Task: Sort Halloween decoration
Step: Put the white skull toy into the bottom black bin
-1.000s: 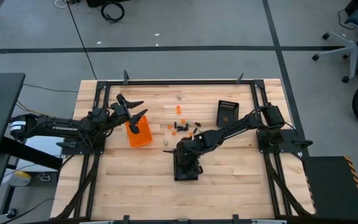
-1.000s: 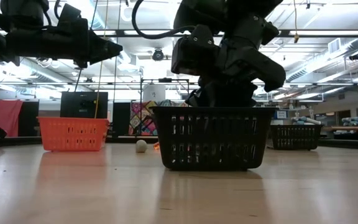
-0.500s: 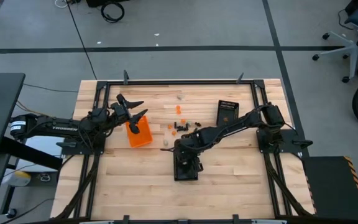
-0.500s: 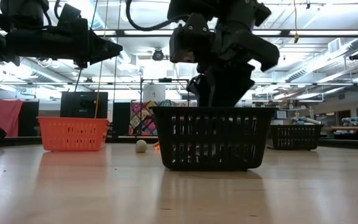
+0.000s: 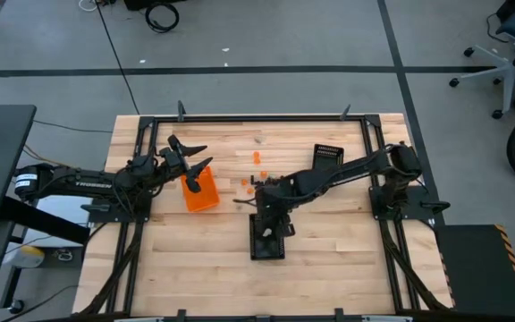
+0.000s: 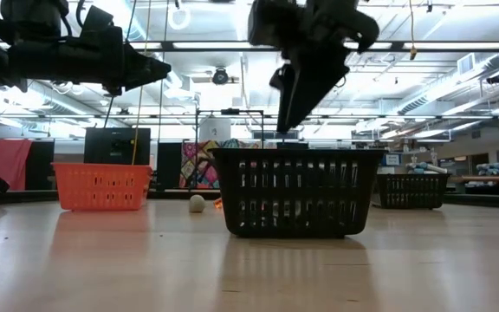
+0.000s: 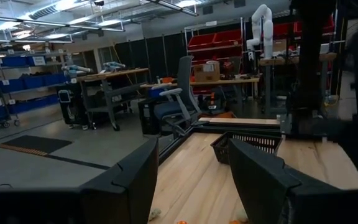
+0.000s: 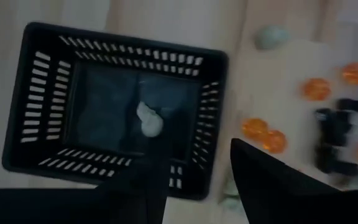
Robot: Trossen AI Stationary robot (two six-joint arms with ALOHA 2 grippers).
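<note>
Right wrist view: the right gripper [image 8: 194, 180] was held above the near black mesh bin [image 8: 42, 124], fingers spread apart with nothing between them. One pale piece [image 8: 149, 121] was seen lying on that bin's floor. Orange pieces [image 8: 257, 130] and black pieces [image 8: 334, 127] were scattered on the table [image 5: 329, 250] just beside the bin, with another pale piece [image 8: 271, 36] farther off. In the high view the left gripper [image 5: 197, 157] was parked over the orange bin [image 5: 200, 193], jaws wide, nothing held. A second black mesh bin [image 5: 326, 159] was seen near the table's far right side.
</note>
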